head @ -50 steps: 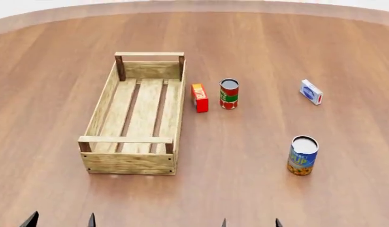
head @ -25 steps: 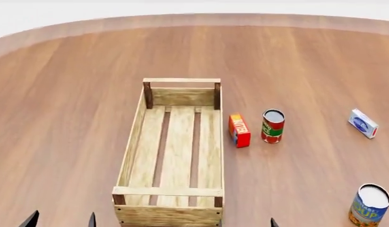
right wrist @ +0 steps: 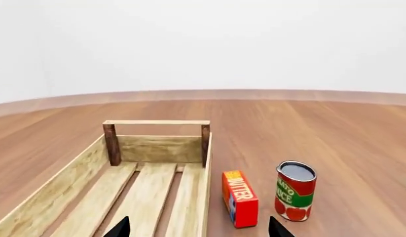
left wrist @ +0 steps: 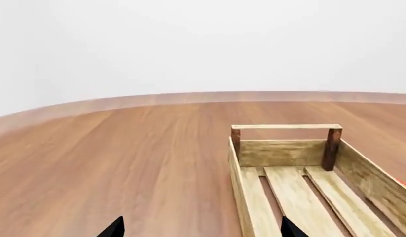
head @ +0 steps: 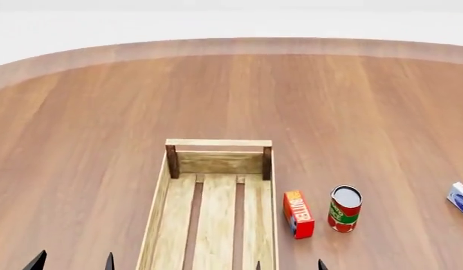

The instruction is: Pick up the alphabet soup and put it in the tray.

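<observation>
Below my head camera lies the tray (head: pixel 214 222), its far end toward the table's (head: pixel 103 112) middle. Both my left gripper (head: pixel 72 262) and right gripper (head: pixel 289 264) hang spread wide, holding nothing. Beside the tray stand a butter box (head: pixel 299 214) and red-green can (head: pixel 345 208); the alphabet soup is out of every view.

Open floor at far side, obstacles near tray's right

The tray (head: pixel 216 163) inside is free; just right of it stand a butter box (head: pixel 299 214) and red-green can (head: pixel 345 208), narrow gaps between them.
</observation>
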{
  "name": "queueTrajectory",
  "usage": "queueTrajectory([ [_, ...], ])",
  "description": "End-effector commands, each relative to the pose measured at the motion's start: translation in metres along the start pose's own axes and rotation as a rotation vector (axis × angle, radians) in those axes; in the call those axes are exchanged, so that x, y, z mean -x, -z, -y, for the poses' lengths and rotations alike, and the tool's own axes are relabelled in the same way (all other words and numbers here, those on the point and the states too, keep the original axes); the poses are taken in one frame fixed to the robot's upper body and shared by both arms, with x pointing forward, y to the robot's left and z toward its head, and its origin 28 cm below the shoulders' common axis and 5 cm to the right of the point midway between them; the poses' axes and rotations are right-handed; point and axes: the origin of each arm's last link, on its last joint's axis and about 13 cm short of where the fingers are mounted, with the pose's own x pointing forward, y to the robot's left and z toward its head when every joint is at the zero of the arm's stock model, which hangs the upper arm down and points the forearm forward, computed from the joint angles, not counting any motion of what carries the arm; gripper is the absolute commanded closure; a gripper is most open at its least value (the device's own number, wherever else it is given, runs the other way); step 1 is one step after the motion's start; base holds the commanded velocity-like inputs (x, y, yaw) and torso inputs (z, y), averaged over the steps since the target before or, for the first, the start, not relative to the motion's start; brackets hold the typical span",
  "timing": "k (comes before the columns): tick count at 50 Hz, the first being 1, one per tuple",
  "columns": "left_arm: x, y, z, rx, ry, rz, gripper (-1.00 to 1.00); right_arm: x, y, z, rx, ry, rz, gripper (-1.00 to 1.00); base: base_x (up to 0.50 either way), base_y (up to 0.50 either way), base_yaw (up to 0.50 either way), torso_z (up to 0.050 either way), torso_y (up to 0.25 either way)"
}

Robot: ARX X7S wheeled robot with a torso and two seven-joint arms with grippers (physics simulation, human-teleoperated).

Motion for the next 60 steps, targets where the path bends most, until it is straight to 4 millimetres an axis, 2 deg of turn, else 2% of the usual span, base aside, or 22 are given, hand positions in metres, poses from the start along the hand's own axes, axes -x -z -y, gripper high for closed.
queueTrajectory([
  [1, 0.000, 0.000, 0.000, 0.000, -0.001, 0.001, -1.00, 0.000, 0.000, 0.000, -0.001, -0.005, 0.002, -1.00, 0.50, 0.00, 0.00, 0.000, 0.000],
  [18, -0.001, 0.000, 0.000, 0.003, 0.000, 0.001, -1.00, 0.000, 0.000, 0.000, 0.001, -0.007, 0.002, -1.00, 0.50, 0.00, 0.00, 0.000, 0.001],
  [29, -0.001, 0.000, 0.000, 0.007, 0.002, -0.001, -1.00, 0.004, -0.010, 0.008, -0.059, 0.010, -0.076, -1.00, 0.01, 0.00, 0.00, 0.000, 0.000],
  [31, 0.000, 0.000, 0.000, 0.007, 0.003, -0.001, -1.00, 0.007, -0.015, 0.011, -0.118, -0.008, -0.092, -1.00, 0.00, 0.00, 0.00, 0.000, 0.000],
  [42, -0.001, 0.002, 0.000, 0.010, 0.002, -0.007, -1.00, 0.022, -0.028, 0.035, -0.078, 0.069, -0.192, -1.00, 0.00, 0.00, 0.00, 0.000, 0.000],
  [47, -0.001, 0.003, 0.001, 0.011, 0.002, -0.008, -1.00, 0.039, -0.034, 0.047, -0.066, 0.102, -0.225, -1.00, 0.00, 0.00, 0.00, 0.000, 0.000],
  [54, -0.001, 0.003, 0.001, 0.014, 0.008, -0.011, -1.00, 0.056, -0.034, 0.060, -0.079, 0.141, -0.259, -1.00, 0.00, 0.00, 0.00, 0.000, 0.000],
  [60, 0.000, 0.004, 0.001, 0.015, 0.006, -0.012, -1.00, 0.064, -0.032, 0.064, -0.101, 0.151, -0.285, -1.00, 0.00, 0.00, 0.00, 0.000, 0.000],
])
